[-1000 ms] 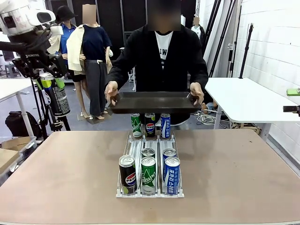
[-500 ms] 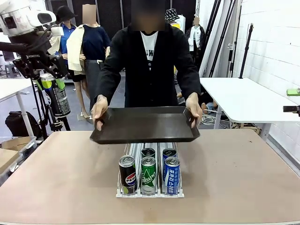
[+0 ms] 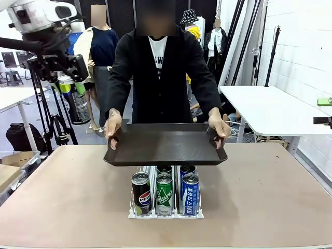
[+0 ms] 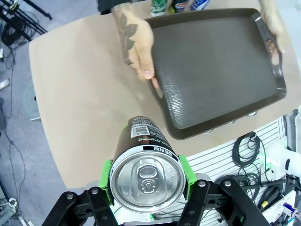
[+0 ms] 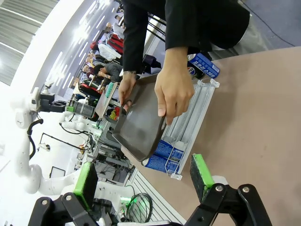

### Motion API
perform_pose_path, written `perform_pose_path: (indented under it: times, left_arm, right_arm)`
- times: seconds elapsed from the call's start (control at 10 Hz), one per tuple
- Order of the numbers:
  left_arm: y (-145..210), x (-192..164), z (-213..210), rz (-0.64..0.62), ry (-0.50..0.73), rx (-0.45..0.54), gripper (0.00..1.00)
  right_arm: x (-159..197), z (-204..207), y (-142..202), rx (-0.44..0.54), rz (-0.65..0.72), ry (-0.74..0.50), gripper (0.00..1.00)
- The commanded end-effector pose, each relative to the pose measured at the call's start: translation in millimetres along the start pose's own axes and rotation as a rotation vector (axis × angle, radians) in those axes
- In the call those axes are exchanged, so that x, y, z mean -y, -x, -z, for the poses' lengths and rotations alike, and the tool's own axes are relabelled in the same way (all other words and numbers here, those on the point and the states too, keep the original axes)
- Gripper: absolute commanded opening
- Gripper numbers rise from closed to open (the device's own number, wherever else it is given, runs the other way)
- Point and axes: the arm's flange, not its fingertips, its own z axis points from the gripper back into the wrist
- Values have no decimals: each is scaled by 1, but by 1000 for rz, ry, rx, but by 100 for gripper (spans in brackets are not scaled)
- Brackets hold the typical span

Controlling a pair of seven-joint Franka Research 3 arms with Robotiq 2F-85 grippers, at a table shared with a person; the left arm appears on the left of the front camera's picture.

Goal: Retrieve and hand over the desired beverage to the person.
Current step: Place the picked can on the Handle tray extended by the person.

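The robot's left hand (image 4: 147, 181) is gripping a dark beverage can (image 3: 78, 104), high at the surface's (image 3: 259, 197) left side. The person (image 3: 161, 78) is holding a tray (image 3: 166, 145) above the surface. The right hand (image 5: 143, 181) is gaping open.

Bright even light, soft shadows

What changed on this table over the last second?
The person brought the black tray forward from the far edge to above the rack, covering its far end. The left gripper, shut on a black can, drifted slightly toward the middle. The rack and its three front cans stayed put; both hands kept hold of the tray.
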Motion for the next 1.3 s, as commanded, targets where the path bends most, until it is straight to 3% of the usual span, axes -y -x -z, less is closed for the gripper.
perform_pose_path:
  times: [0.0, 0.3, 0.7, 0.9, 1.2]
  left_arm:
    - [-30, 17, -6, 26, 16, 3, 0]
    - [-82, 51, 9, 113, -1, -41, 0]
    - [-127, 79, 35, 178, 34, 12, 0]
    - [-140, 92, 57, 203, 55, -32, 0]
    - [-146, 99, 88, 195, 59, 5, 0]
  right_arm:
    - [-1, 0, 1, 6, -6, -14, 100]
    - [-1, 0, 1, 6, -6, -14, 100]
    - [-1, 0, 1, 6, -6, -14, 100]
    - [-1, 0, 1, 6, -6, -14, 100]
    - [-1, 0, 1, 6, -6, -14, 100]
